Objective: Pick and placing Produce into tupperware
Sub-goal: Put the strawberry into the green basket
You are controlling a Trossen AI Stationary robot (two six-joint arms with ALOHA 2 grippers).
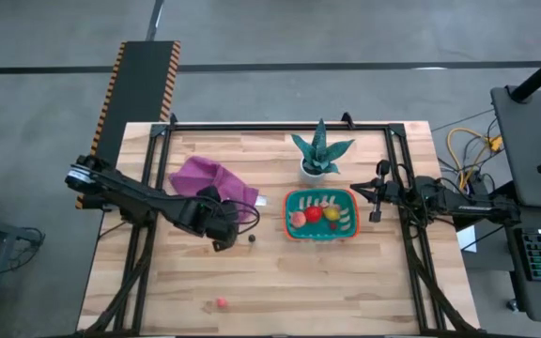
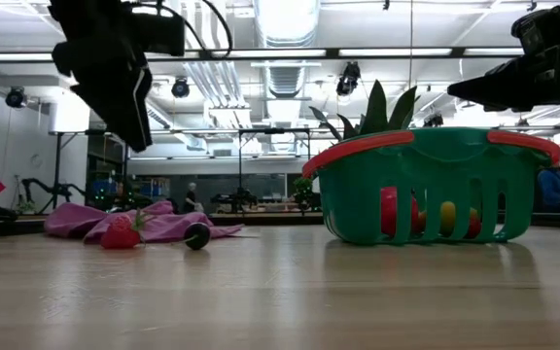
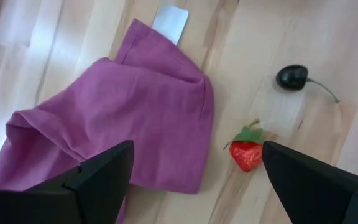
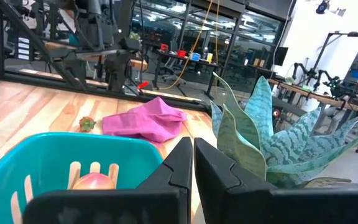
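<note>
Left gripper is seen over the table's left-centre, just beside the purple cloth, fingers spread wide w/ nothing between them. In the left wrist view the two dark fingers frame the cloth and a toy strawberry, which lies on the bare wood near the cloth's edge, leafy green cap pointed away from the fingers. A dark round fruit w/ thin stem is seen farther on, apart from the strawberry, stem trailing off to one side; it also shows as a small dark dot on the wood just beside the gripper. A small pale tag rests by the cloth's far corner.

Nearer the table's front edge, a lone small red piece lies on the boards, well apart from everything else; its shape cannot be made out.

At centre, a spiky green plant in a white pot stands toward the table's back. Just in front of it sits the teal tub, long axis running left-right, pale slits along its back side. Inside are a peach-orange piece, a red piece and a yellow piece, set in a row along the long axis.

Right gripper hovers just beside the tub's right end, fingers pressed together, nothing held; it points toward the tub.
</note>
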